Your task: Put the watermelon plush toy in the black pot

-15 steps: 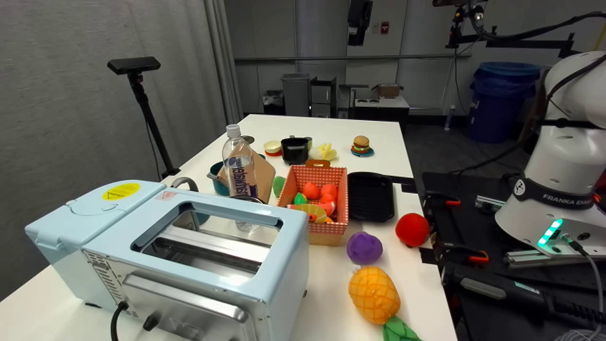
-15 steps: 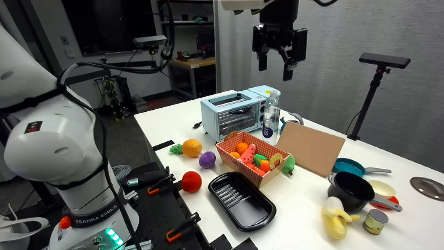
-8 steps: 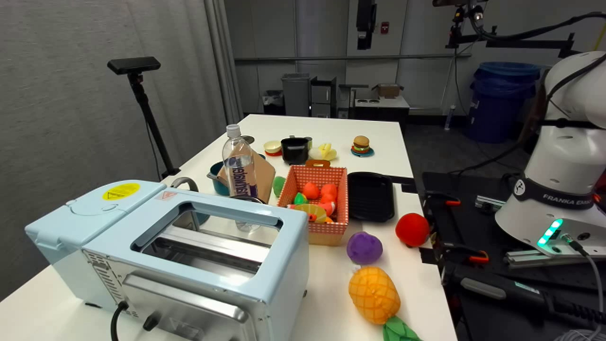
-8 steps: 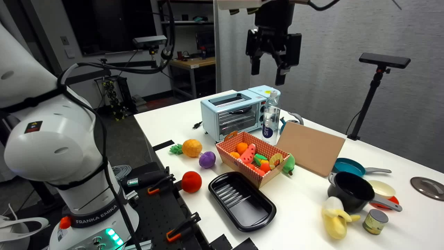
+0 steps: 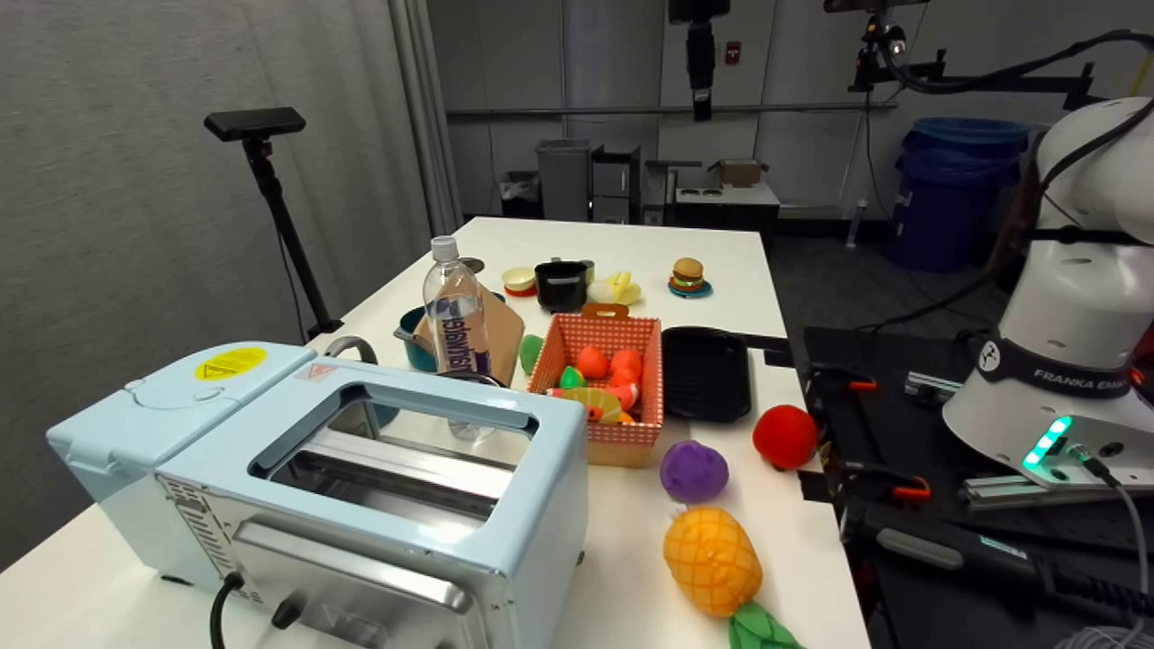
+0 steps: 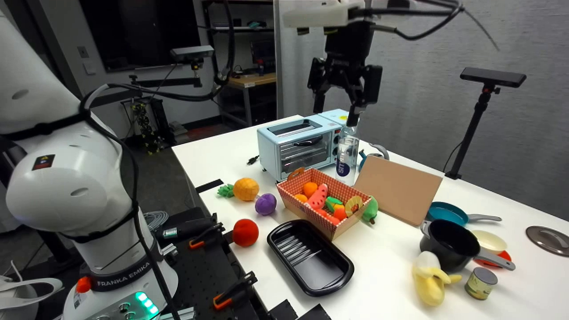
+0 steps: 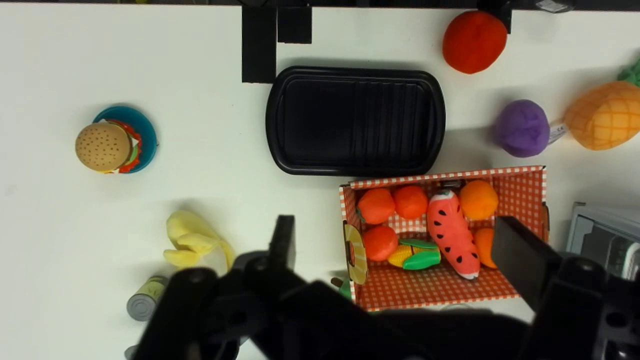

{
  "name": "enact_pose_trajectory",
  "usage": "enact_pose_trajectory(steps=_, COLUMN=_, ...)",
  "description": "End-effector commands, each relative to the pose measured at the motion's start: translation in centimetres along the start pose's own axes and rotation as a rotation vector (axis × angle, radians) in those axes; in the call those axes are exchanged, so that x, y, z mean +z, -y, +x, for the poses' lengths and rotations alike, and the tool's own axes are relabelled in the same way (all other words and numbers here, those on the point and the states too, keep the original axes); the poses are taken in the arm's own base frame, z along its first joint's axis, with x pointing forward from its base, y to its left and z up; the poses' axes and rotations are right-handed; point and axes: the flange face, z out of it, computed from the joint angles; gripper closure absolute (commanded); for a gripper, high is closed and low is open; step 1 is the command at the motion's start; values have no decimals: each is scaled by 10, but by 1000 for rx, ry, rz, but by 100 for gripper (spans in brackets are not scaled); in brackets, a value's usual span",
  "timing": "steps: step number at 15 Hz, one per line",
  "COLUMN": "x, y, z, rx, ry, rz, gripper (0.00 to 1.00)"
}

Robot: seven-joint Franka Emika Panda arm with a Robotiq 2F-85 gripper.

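Note:
The watermelon plush toy (image 6: 317, 197) is a red slice with black seeds, lying in the red-checked basket (image 6: 351, 224). It also shows whole in the wrist view (image 7: 452, 235). The black pot (image 6: 449, 246), with grey handles, stands beyond the basket, beside a peeled banana. It also shows in an exterior view (image 5: 561, 287). In the wrist view I cannot make out the pot behind my gripper. My gripper (image 6: 336, 114) is open and empty, high above the table. In the wrist view the open jaws (image 7: 397, 240) frame most of the basket, with the toy between them, well below.
Other toy fruits share the basket. A flat black tray (image 6: 311, 258) lies alongside it. A water bottle (image 6: 347, 155), a propped board (image 6: 398, 189) and a blue toaster oven (image 6: 302, 142) stand close by. The banana (image 6: 429, 280) and a can (image 6: 481, 283) sit near the pot.
My gripper has come down and, in an exterior view, a little to the left. It stays open. The objects on the table have not moved.

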Motion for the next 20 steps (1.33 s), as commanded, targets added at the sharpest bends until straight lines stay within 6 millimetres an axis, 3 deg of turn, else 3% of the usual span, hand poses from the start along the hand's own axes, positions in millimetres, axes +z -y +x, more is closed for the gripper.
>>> enact_pose_trajectory(steps=1, x=57, y=18, z=53, rx=-102, ry=74, rz=-26, gripper=0)
enact_pose_trajectory(steps=4, x=103, y=30, z=87, rx=-164, ry=127, rz=-33, gripper=0)
enact_pose_trajectory(steps=8, x=146, y=38, z=110, rx=-213, ry=194, rz=-37, gripper=0)
enact_pose_trajectory(steps=11, x=167, y=49, z=117, rx=-251, ry=233, rz=-29, gripper=0)
enact_pose_trajectory(steps=20, x=213, y=117, z=132, rx=-461, ry=264, rz=2, gripper=1)
